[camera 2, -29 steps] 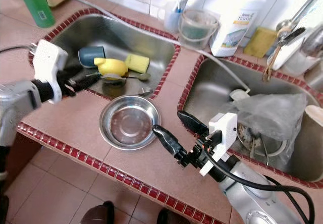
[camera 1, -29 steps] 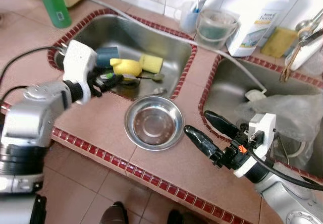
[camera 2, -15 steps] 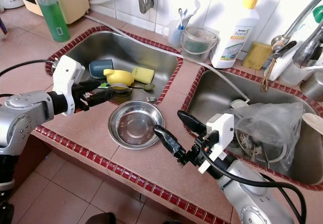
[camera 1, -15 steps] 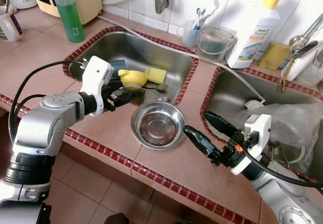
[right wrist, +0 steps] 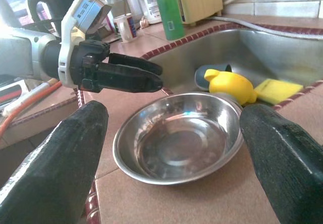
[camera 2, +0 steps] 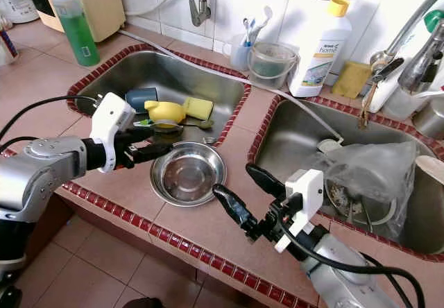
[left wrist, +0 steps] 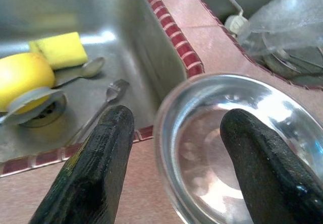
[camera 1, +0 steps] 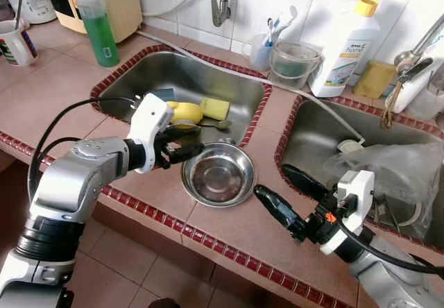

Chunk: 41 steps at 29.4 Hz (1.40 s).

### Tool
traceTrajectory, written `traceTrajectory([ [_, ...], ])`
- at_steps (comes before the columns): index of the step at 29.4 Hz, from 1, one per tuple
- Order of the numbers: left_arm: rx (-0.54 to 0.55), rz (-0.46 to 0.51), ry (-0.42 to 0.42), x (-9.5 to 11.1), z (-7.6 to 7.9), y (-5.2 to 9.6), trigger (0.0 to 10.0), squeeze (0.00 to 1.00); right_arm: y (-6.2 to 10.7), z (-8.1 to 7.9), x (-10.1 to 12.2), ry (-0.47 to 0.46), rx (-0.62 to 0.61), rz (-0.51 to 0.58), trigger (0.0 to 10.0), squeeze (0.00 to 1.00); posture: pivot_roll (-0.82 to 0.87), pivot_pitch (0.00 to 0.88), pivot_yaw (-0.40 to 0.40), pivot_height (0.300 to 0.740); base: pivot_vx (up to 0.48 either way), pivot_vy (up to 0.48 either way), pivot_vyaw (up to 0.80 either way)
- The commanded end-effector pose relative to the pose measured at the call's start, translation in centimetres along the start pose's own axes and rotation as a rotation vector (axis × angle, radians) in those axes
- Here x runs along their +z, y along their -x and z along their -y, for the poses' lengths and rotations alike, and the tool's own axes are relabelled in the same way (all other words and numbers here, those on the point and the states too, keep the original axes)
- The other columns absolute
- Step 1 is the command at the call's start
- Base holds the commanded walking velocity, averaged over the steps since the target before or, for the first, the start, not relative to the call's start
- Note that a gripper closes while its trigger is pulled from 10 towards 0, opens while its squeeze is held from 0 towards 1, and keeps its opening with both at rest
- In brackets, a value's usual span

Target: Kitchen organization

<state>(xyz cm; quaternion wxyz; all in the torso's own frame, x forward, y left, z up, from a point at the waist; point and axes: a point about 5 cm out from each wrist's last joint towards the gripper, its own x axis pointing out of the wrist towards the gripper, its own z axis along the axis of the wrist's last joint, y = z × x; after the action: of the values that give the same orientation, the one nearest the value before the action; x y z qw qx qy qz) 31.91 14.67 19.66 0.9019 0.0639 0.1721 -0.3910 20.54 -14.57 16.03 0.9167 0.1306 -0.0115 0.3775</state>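
steel bowl (camera 1: 218,174) sits on the counter (camera 1: 236,225), with the left gripper (camera 1: 186,148) spread open at its 10 to 11 o'clock rim to grab it, and the right gripper (camera 1: 290,194) open too at 4 o'clock.

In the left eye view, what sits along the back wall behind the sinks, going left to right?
Green soap bottle → faucet → cup with toothbrushes → clear small bucket → white cleaner bottle → yellow sponge.

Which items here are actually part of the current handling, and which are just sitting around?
In play:
steel bowl on the counter
left gripper, open at the bowl's rim
right gripper, open beside the bowl

Lying about:
yellow sponge, spoon, fork in the left sink
green bottle
white bottle
plastic bag
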Motion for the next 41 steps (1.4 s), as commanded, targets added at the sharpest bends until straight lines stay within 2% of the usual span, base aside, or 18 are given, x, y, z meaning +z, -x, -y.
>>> traceTrajectory([
  [1, -0.024, -0.023, 0.003, -0.5, 0.4, -0.3, 10.0, 0.0, 0.2, -0.3, 0.4, 0.019, -0.011, 0.005, 10.0, 0.0, 0.02, 0.142, -0.006, 0.74, 0.0, 0.0, 0.0],
  [9, -0.048, -0.059, 0.02, -1.2, 1.0, -0.9, 10.0, 0.0, 0.6, -0.7, 0.3, 0.012, -0.022, 0.002, 10.0, 0.0, 0.01, 0.157, 0.008, 0.74, 0.0, 0.0, 0.0],
  [23, -0.017, -0.127, 0.06, -2.4, 0.9, -1.4, 10.0, 0.0, 1.3, -1.3, 0.3, -0.004, -0.038, -0.01, 10.0, 0.0, 0.0, 0.183, 0.017, 0.74, 0.0, 0.0, 0.0],
  [41, 0.003, -0.104, 0.027, -1.7, 0.8, -1.1, 10.0, 0.0, 1.3, -1.3, 0.2, -0.01, -0.044, -0.013, 10.0, 0.0, 0.01, 0.186, 0.017, 0.74, 0.0, 0.0, 0.0],
])
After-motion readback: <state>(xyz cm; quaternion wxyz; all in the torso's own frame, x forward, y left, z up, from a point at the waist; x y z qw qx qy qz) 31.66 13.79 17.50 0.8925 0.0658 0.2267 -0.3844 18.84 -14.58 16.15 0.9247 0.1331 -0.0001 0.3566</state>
